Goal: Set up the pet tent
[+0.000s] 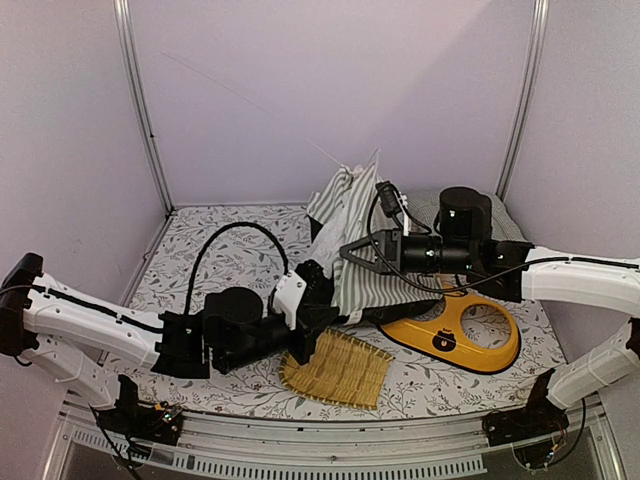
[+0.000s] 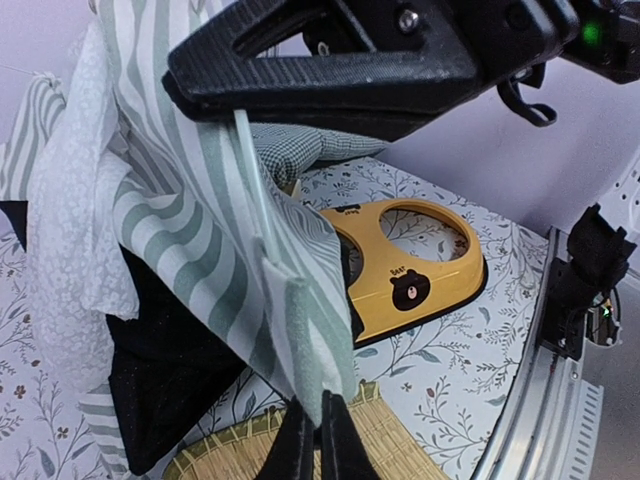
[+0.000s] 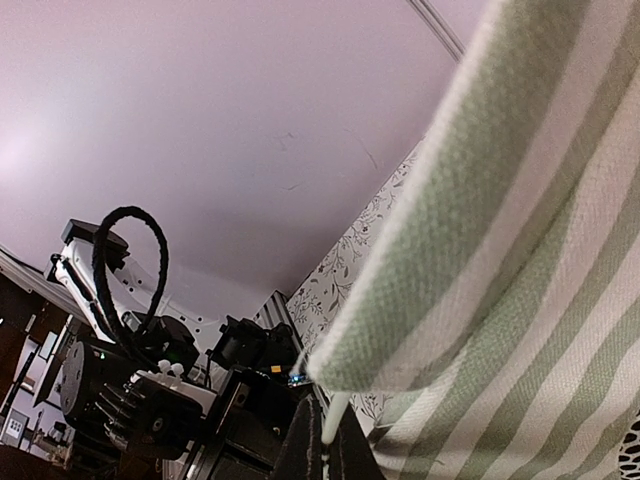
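The pet tent (image 1: 352,225) is a half-collapsed heap of grey-green and white striped fabric at the table's middle, with thin poles sticking up. My left gripper (image 2: 318,432) is shut on a lower corner hem of the tent (image 2: 200,200), just above the bamboo mat. In the top view the left gripper (image 1: 325,305) sits at the tent's front left. My right gripper (image 3: 325,445) is shut on a thin white pole (image 3: 336,415) coming out of a striped fabric sleeve (image 3: 480,230). From the right, the right gripper (image 1: 347,252) reaches into the tent's middle.
A yellow two-hole bowl stand (image 1: 470,338) lies right of the tent. A bamboo mat (image 1: 336,370) lies in front. A green checked cushion (image 2: 300,145) is behind the fabric. Purple walls enclose the floral table cover (image 1: 220,250); a metal rail (image 2: 560,400) runs along the near edge.
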